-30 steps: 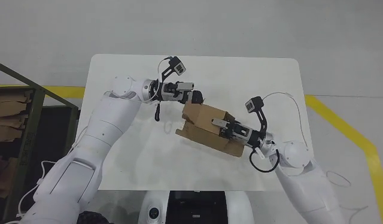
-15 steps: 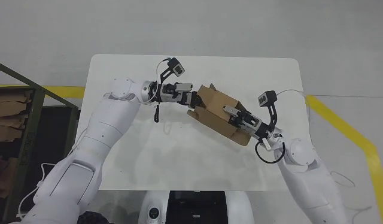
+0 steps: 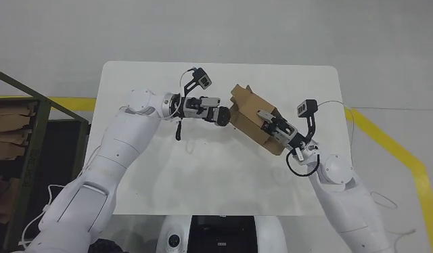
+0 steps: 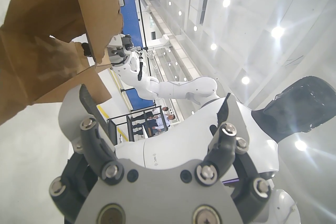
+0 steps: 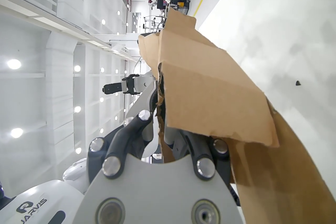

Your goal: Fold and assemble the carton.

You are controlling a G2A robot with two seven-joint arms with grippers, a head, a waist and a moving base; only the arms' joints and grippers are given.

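Right end effector (image 3: 270,123) clamped on carton (image 3: 252,104) wall; left end effector (image 3: 225,116) spread wide beside carton.

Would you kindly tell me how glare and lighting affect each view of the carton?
Top view: soft, even light on the carton and table, no glare. Left wrist view: ceiling lamps flare into starbursts, and the carton's inner faces are shaded. Right wrist view: lamps glow with little flare; the carton is evenly lit.
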